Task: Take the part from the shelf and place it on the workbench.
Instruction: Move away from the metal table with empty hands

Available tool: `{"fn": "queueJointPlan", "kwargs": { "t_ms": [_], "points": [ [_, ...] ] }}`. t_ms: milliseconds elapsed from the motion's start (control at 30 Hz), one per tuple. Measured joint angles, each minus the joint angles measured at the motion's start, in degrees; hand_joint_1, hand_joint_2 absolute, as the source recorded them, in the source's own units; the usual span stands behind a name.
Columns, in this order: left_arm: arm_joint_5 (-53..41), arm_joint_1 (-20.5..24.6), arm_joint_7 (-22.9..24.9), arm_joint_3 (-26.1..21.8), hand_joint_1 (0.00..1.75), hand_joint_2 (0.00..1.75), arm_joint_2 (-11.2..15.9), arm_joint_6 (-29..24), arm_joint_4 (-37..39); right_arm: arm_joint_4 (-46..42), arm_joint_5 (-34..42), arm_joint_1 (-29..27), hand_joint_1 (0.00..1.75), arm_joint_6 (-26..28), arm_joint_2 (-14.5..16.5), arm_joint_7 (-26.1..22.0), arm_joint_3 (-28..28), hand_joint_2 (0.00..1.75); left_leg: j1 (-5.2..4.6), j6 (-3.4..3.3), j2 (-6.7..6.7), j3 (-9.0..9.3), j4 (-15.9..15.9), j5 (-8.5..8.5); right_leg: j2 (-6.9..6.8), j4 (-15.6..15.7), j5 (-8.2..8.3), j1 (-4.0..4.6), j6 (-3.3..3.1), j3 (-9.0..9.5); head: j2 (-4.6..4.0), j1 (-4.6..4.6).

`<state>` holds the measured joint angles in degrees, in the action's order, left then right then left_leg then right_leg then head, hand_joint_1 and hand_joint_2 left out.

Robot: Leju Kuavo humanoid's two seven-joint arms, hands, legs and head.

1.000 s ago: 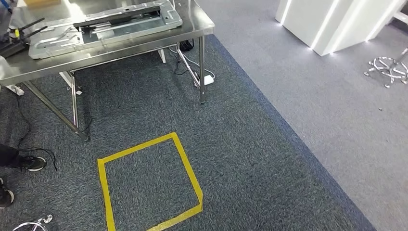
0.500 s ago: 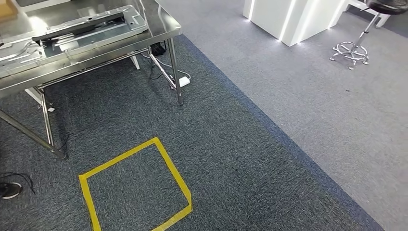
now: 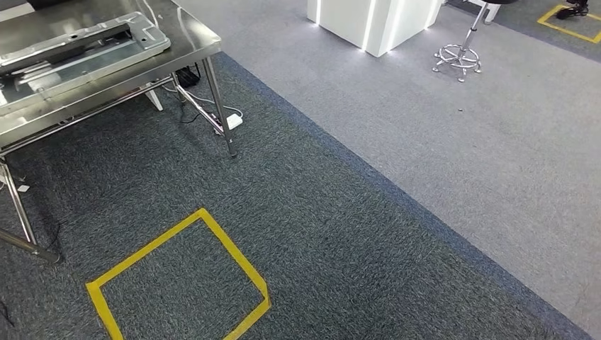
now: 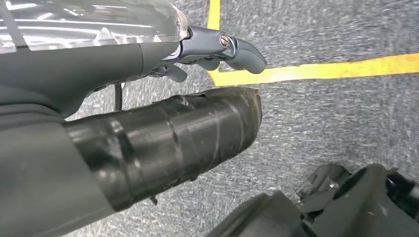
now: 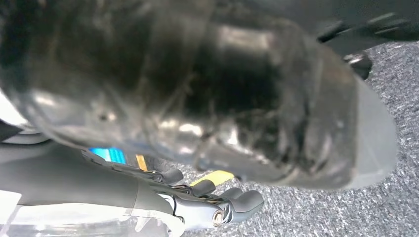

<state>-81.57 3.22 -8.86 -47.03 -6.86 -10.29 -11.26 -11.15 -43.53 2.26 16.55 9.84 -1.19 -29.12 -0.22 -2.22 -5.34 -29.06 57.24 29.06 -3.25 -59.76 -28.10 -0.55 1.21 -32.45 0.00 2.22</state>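
Note:
The steel workbench (image 3: 191, 32) stands at the far left of the head view. Flat grey sheet-metal parts (image 3: 78, 42) lie on its top. My left hand (image 4: 163, 133) hangs over the dark carpet beside a yellow tape line; its fingers (image 4: 232, 47) are stretched out and apart from the thick thumb, and it holds nothing. My right hand (image 5: 207, 118) hangs over the carpet as well, its fingers (image 5: 217, 205) loosely extended around nothing.
A yellow tape square (image 3: 234, 251) marks the dark carpet in front of me. Cables and a white power strip (image 3: 232, 120) lie by the bench leg. A white lit pillar (image 3: 368, 21) and a chrome stool base (image 3: 458, 58) stand on the lighter carpet beyond.
The camera has turned to the right: bench and tape square have slid left in the picture, and the pillar and stool have come further in. A person's shoes at the left have gone.

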Motion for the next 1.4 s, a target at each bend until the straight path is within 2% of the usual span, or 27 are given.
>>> {"fn": "queueJointPlan", "kwargs": {
  "t_ms": [33,100,167,267,333,367,400,433,500,533,600,633,700,767,800,833,867,900,967,1033,1067,1133,1200,1267,1333,1367,1400],
  "points": [
    [0.0,0.06,-0.02,-0.06,0.0,0.0,0.0,0.0,0.0,0.0,-0.06,0.03,0.0,-0.03,0.0,0.01,0.01,0.0,-0.11,0.32,-0.41,0.08,0.14,0.16,-0.42,1.02,0.07,0.16,-0.36,0.45,0.0,-0.02],
    [0.0,0.2,-0.17,-0.19,0.0,0.0,0.0,0.0,-0.01,0.0,-0.13,-0.03,0.0,-0.06,0.0,0.01,0.01,0.0,-0.15,0.88,-1.12,0.34,0.14,0.29,0.53,1.11,0.31,0.24,-0.97,0.29,0.0,-0.03],
    [0.0,0.27,-0.41,-0.24,0.0,0.0,0.0,0.0,-0.01,0.0,-0.14,-0.07,0.0,-0.06,-0.01,0.01,0.01,0.0,0.08,1.55,0.34,0.05,1.38,1.52,1.53,1.49,0.78,-0.03,-1.7,0.2,0.0,-0.04],
    [0.0,0.04,-0.51,-0.32,0.0,0.0,-0.01,0.01,0.0,0.0,-0.21,0.1,0.0,-0.08,-0.01,0.05,0.01,0.0,0.52,2.29,4.25,-3.87,10.75,7.26,3.21,1.69,1.34,-0.22,-2.47,-0.31,0.0,-0.07],
    [0.0,-0.14,-0.51,-0.35,0.0,0.0,-0.04,0.02,0.0,0.0,-0.25,0.06,0.0,-0.1,0.0,0.17,0.01,0.0,0.66,2.45,4.75,-6.32,16.27,9.01,4.62,1.53,1.51,-0.18,-2.49,-0.65,0.0,-0.06],
    [0.0,-0.21,-0.51,-0.35,0.0,0.0,-0.05,0.02,0.0,0.0,-0.25,0.01,0.0,-0.1,0.0,0.27,0.01,0.0,0.72,2.44,4.81,-6.19,16.03,8.13,5.34,1.42,1.55,-0.18,-2.44,-0.72,0.0,-0.06],
    [0.0,-0.23,-0.51,-0.35,0.0,0.0,-0.07,0.02,0.0,0.01,-0.25,-0.04,0.0,-0.1,0.0,0.38,0.01,0.0,0.79,2.35,4.99,-4.99,13.49,6.24,6.06,1.3,1.58,-0.19,-2.38,-0.74,0.0,-0.06],
    [0.0,-0.24,-0.51,-0.36,0.0,0.0,-0.06,0.02,0.0,0.01,-0.27,-0.06,0.0,-0.1,0.0,0.48,0.01,0.0,0.86,2.17,5.75,-3.11,9.39,3.97,6.77,1.19,1.61,-0.23,-2.29,-0.76,0.0,-0.06],
    [0.0,-0.27,-0.55,-0.4,0.0,0.0,-0.05,0.02,0.0,0.02,-0.31,0.01,0.0,-0.11,0.03,0.56,0.01,0.0,0.86,1.7,8.02,-0.1,2.38,1.18,8.09,0.96,1.79,-0.2,-1.75,-1.01,0.0,-0.06],
    [0.0,-0.26,-0.61,-0.42,0.0,0.0,-0.04,0.02,0.0,0.02,-0.34,0.05,0.0,-0.11,0.05,0.57,0.02,0.0,0.78,1.46,8.81,0.48,0.75,0.78,8.63,0.93,1.96,-0.25,-1.37,-1.22,0.0,-0.05],
    [0.0,-0.11,-0.92,-0.45,0.0,0.0,-0.04,-0.02,0.0,0.02,-0.39,-0.01,0.0,-0.11,0.07,0.58,0.02,0.0,0.54,0.92,8.41,0.45,0.33,0.62,9.67,1.16,2.43,-0.41,-0.47,-1.56,0.0,-0.05],
    [0.0,-0.04,-1.13,-0.45,0.0,0.0,-0.04,-0.05,0.0,0.02,-0.42,-0.1,0.0,-0.11,0.07,0.58,0.02,0.0,0.57,0.5,7.78,0.54,0.04,0.3,9.51,1.08,2.48,-0.47,-0.17,-1.67,0.0,-0.04],
    [0.0,-0.04,-1.59,-0.46,0.0,0.0,-0.05,-0.12,0.0,0.02,-0.44,-0.18,0.0,-0.1,0.07,0.58,0.02,0.0,0.69,-0.43,6.45,0.64,-0.66,-0.42,7.34,-1.22,0.76,-0.29,0.15,-2.82,0.0,0.01],
    [0.0,-0.2,-1.98,-0.46,0.0,0.0,-0.06,-0.16,0.0,0.02,-0.49,-0.08,0.0,-0.09,0.07,0.58,0.02,0.0,0.6,-0.96,5.03,0.36,-0.87,-0.76,4.67,-7.92,-3.3,-0.17,0.23,-5.88,0.0,0.05],
    [0.0,-0.29,-2.08,-0.46,0.0,0.0,-0.07,-0.17,0.0,0.02,-0.53,-0.04,0.0,-0.07,0.07,0.57,0.02,0.0,0.49,-1.05,4.25,0.16,-0.8,-0.8,4.2,-11.74,-5.07,-0.21,0.33,-7.58,0.0,0.03],
    [0.0,-0.36,-2.15,-0.46,0.0,0.0,-0.07,-0.18,0.0,0.02,-0.58,-0.05,0.0,-0.07,0.07,0.57,0.01,0.0,0.42,-1.05,3.47,0.01,-0.72,-0.8,3.97,-14.33,-5.9,-0.27,0.44,-8.63,0.0,0.03],
    [0.0,-0.38,-2.18,-0.46,0.0,0.0,-0.07,-0.18,0.0,0.02,-0.62,-0.09,0.0,-0.05,0.07,0.56,0.01,0.0,0.38,-1.03,2.71,-0.11,-0.65,-0.78,3.76,-14.84,-5.64,-0.31,0.51,-8.61,0.0,0.03],
    [0.0,-0.36,-2.19,-0.46,0.0,0.0,-0.09,-0.18,0.0,0.02,-0.66,-0.14,0.0,-0.05,0.07,0.55,0.01,0.0,0.36,-0.96,2.03,-0.14,-0.6,-0.73,3.43,-12.99,-4.4,-0.34,0.52,-7.38,0.0,0.03],
    [0.0,-0.27,-2.23,-0.46,0.0,0.0,-0.15,-0.18,0.0,0.02,-0.74,-0.12,0.0,-0.04,0.04,0.52,0.01,0.0,0.27,-0.63,0.84,-0.03,-0.43,-0.51,1.45,-4.85,-1.22,-0.26,0.29,-2.71,0.0,0.04],
    [0.0,-0.22,-2.27,-0.46,0.0,0.0,-0.17,-0.22,0.0,0.01,-0.79,0.03,0.0,-0.04,0.02,0.5,0.02,0.0,0.0,-0.02,-0.09,0.06,-0.15,-0.14,-0.25,0.67,0.26,-0.01,-0.19,0.22,0.0,0.0],
    [0.0,-0.15,-2.3,-0.46,0.0,0.0,-0.17,-0.25,0.0,0.01,-0.8,0.07,0.0,-0.04,0.02,0.49,0.02,0.0,-0.14,0.3,-0.5,0.16,-0.07,0.0,-0.41,1.32,0.23,0.13,-0.44,0.43,0.0,-0.01],
    [0.0,0.06,-2.26,-0.46,0.0,0.0,-0.17,-0.3,0.0,0.02,-0.84,0.0,0.0,-0.07,0.03,0.49,0.02,0.0,-0.07,0.93,-1.11,0.44,-0.02,0.22,0.76,1.43,0.54,0.09,-1.01,0.36,0.0,-0.02],
    [0.0,0.13,-1.96,-0.46,0.0,0.0,-0.17,-0.31,0.0,0.02,-0.97,0.01,0.0,-0.13,0.03,0.5,0.01,0.0,0.22,1.58,0.57,-0.05,1.73,1.81,1.78,1.77,0.95,-0.14,-1.77,0.34,0.0,-0.02],
    [0.0,0.04,-1.57,-0.46,0.0,0.0,-0.17,-0.26,0.0,0.02,-1.16,0.16,0.0,-0.19,0.03,0.51,0.03,0.0,0.51,2.06,3.46,-2.66,7.86,5.6,2.88,1.92,1.28,-0.17,-2.33,0.13,0.0,-0.04],
    [0.0,-0.11,-1.27,-0.46,0.0,0.0,-0.2,-0.17,0.0,0.02,-1.26,0.2,0.0,-0.21,0.04,0.55,0.05,0.0,0.62,2.24,4.61,-5.94,14.99,8.43,4.25,1.86,1.43,-0.03,-2.54,-0.13,0.0,-0.03],
    [0.0,-0.17,-1.16,-0.46,0.0,0.0,-0.21,-0.12,0.0,0.02,-1.31,0.16,0.0,-0.23,0.04,0.6,0.05,0.0,0.63,2.22,4.75,-6.61,16.31,8.26,4.98,1.77,1.46,0.03,-2.56,-0.19,0.0,-0.03],
    [0.0,-0.22,-1.04,-0.46,0.0,0.0,-0.22,-0.09,0.0,0.02,-1.35,0.11,0.0,-0.25,0.04,0.67,0.06,0.0,0.63,2.1,4.86,-6.22,15.34,6.93,5.71,1.66,1.48,0.08,-2.56,-0.21,0.0,-0.03]
  ]
}}
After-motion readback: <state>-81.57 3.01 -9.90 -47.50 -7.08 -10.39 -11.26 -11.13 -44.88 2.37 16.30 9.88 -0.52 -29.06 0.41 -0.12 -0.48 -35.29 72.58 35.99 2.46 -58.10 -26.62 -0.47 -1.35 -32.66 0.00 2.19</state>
